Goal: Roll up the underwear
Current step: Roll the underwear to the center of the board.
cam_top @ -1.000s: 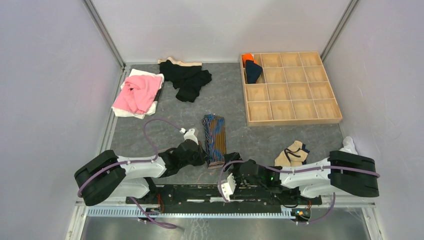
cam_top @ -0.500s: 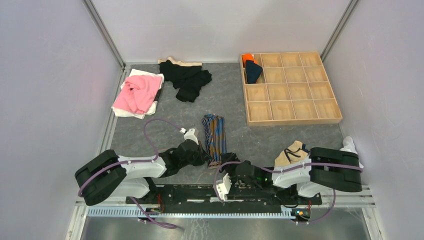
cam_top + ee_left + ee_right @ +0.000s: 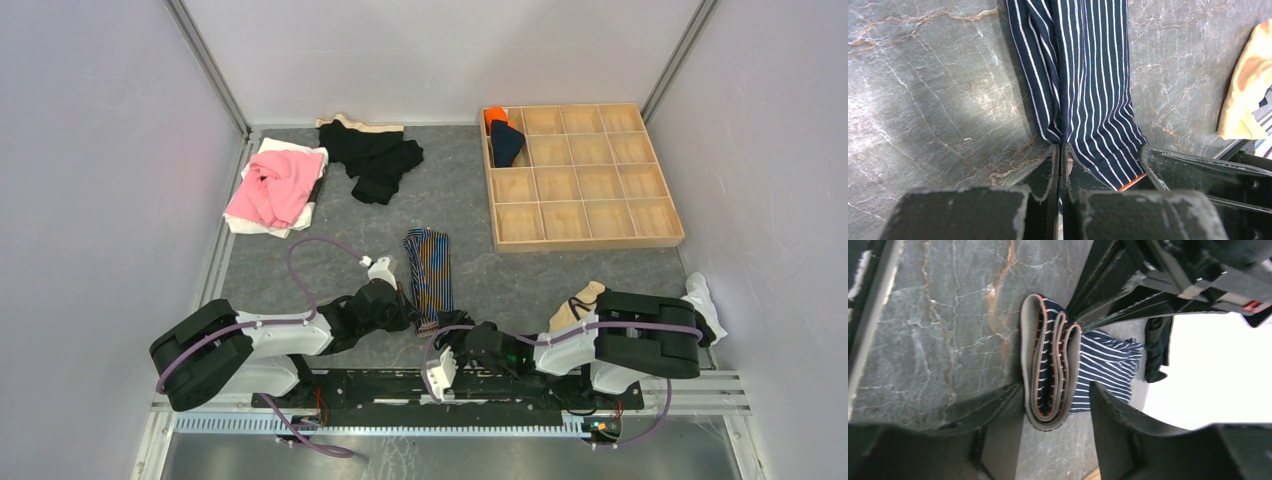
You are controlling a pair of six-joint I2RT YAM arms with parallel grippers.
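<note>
The navy striped underwear (image 3: 428, 266) lies folded into a long strip on the grey table. My left gripper (image 3: 410, 312) is at its near left corner. In the left wrist view the gripper (image 3: 1060, 148) is shut on a fold of the striped cloth (image 3: 1088, 75). My right gripper (image 3: 447, 336) is at the strip's near end. In the right wrist view it (image 3: 1057, 388) is open, with its jaws either side of the layered waistband end (image 3: 1050, 380). A cream underwear with black trim (image 3: 583, 298) lies to the right, partly hidden by my right arm.
A wooden compartment tray (image 3: 600, 238) stands at the back right, with orange and navy items (image 3: 503, 135) in its far left corner cell. A pink garment (image 3: 272, 185) and black garments (image 3: 378, 160) lie at the back left. A white cloth (image 3: 702, 298) lies at the right edge.
My right arm has swung its elbow left and forward, covering more of the cream underwear, and the gripper has shifted slightly left. The left arm and striped underwear have not moved.
</note>
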